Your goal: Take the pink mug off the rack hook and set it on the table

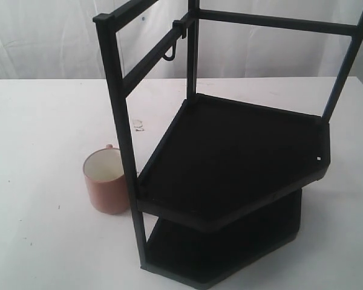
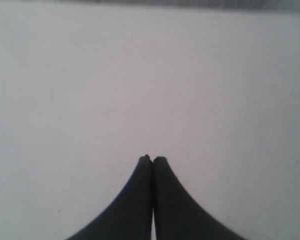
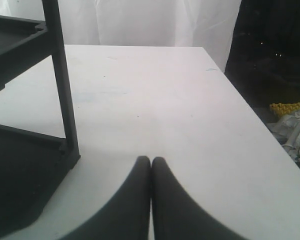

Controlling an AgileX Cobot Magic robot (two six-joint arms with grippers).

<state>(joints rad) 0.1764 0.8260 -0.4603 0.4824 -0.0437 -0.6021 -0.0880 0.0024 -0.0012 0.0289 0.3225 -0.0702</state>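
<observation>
My left pincer [image 2: 152,159] is pressed shut, its smooth black curved tips touching with nothing between them, above the broad flat white table [image 2: 140,75]. My right pincer [image 3: 151,159] is likewise closed and empty, near a foot of the tall black metal rack [image 3: 65,100] of thin square bars. The small dusty-pink ceramic mug [image 1: 106,181], cream-white inside, stands upright on the table just beside the rack's front post. The thin black J-shaped rack hook [image 1: 171,53] hangs from its rail, well above the mug.

White table [image 1: 42,115], pink mug [image 1: 107,180] upright on it, beside black rack [image 1: 230,163]
</observation>
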